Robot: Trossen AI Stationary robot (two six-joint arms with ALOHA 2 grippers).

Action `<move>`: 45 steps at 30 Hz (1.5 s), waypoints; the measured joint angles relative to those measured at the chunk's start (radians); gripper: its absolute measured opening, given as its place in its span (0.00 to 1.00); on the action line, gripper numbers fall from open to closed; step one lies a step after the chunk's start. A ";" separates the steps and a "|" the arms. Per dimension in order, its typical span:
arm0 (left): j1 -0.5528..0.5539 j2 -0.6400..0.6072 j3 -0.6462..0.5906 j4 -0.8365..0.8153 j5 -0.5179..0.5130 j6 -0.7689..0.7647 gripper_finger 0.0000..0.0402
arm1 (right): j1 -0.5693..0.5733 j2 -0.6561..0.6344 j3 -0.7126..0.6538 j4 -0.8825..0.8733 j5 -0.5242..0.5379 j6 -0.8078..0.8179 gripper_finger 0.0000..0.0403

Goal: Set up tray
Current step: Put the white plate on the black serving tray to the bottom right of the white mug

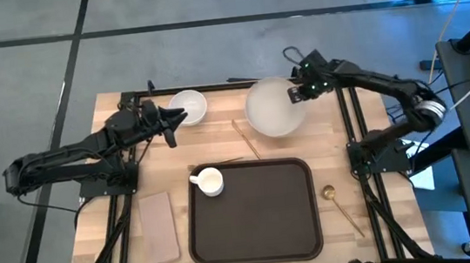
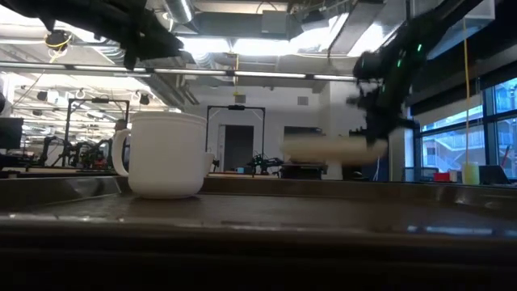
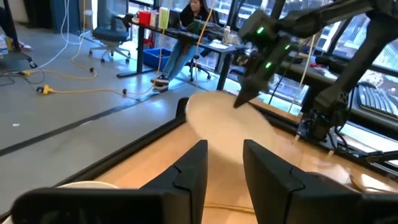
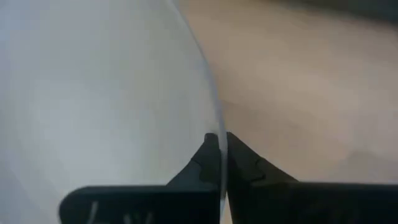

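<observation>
Pinching the plate (image 1: 275, 110) rim with my right claw (image 1: 294, 95) at 1 o'clock of the tray (image 1: 255, 212); thin grip, it could slip or tilt. Left claw (image 1: 182, 115) idles narrow.

The tray (image 1: 258, 225) is showing up as a dark chocolate brown, totally plain, no pattern on it. The mug (image 1: 210, 181) sitting in its corner is looking plain white, same as the small bowl (image 1: 189, 104) and the big plate (image 1: 273, 107), which is coming off a bit greyish white. The napkin (image 1: 158, 228) is looking a flat tan. The table (image 1: 219, 142) is showing pale wood with visible plank lines. The spoon (image 1: 341, 204) is gleaming gold. Both arms are looking black, and the right gripper (image 1: 294, 95) is glowing with little green lights.
</observation>
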 joint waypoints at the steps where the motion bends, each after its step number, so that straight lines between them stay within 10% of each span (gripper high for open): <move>1: 0.000 -0.005 0.000 0.000 0.000 0.000 0.23 | 0.017 -0.031 0.019 -0.027 -0.019 0.000 0.00; 10: 0.000 -0.024 0.000 0.000 0.000 0.001 0.23 | 0.360 -0.165 0.243 -0.288 -0.056 0.070 0.00; 24: 0.000 -0.024 0.000 0.000 -0.001 -0.005 0.21 | 0.892 -0.045 0.315 -0.326 0.075 0.415 0.00; 45: 0.000 -0.023 0.000 -0.009 0.000 -0.037 0.21 | 1.092 0.206 0.072 -0.009 0.041 0.420 0.00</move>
